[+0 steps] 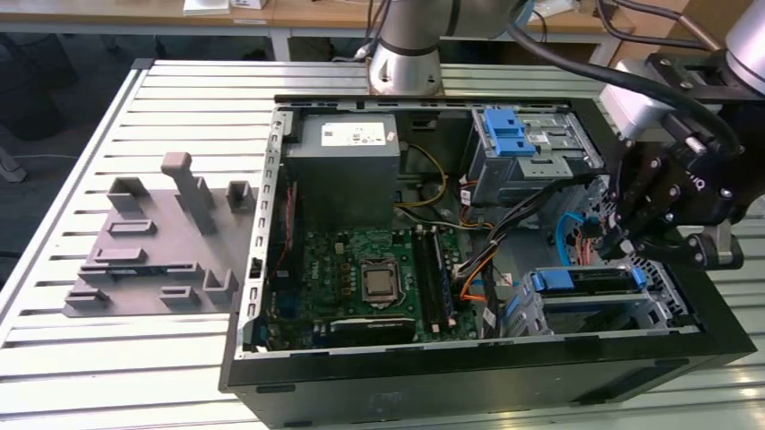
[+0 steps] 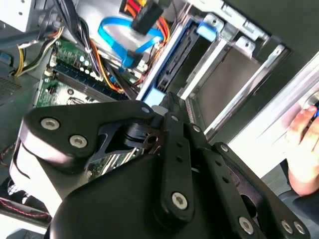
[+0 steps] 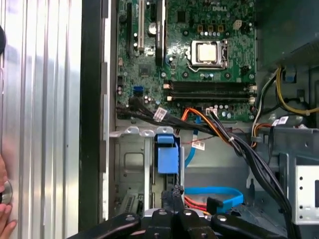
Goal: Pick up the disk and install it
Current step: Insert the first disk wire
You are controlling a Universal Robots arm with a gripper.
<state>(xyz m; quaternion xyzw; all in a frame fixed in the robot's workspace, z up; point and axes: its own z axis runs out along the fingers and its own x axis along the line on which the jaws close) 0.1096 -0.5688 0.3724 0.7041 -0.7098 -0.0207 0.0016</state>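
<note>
The gripper (image 1: 626,244) hangs over the case's (image 1: 478,376) corner nearest the disk. Its own black linkages cover its tip in both wrist views, so I cannot tell whether the clenched claw is grasping anything. In the first wrist view the gripper (image 3: 172,193) ends just beside the disk (image 3: 167,152), and contact is not clear.

The disk (image 1: 581,281) stands on edge inside the case, slotted into a bare metal drive cage (image 1: 664,309) in that corner. Only its blue plastic bracket and a dark narrow edge show; its flat face is hidden between the cage walls. In the second wrist view the disk (image 2: 175,55) is a dark slab between blue rails, partly behind the gripper (image 2: 169,100).

A blurred hand (image 2: 304,149) outside the case wall is cut off by the picture edge.

The case is black sheet metal with its side open. Inside it lie a green motherboard (image 3: 199,59), a boxy grey power supply (image 1: 347,170), bundled orange and black wires, and a flat glossy blue cable (image 3: 214,194). The case sits on a ribbed aluminium table (image 1: 120,358), and beside it is a matte grey moulded fixture (image 1: 156,255) with upright pegs.
</note>
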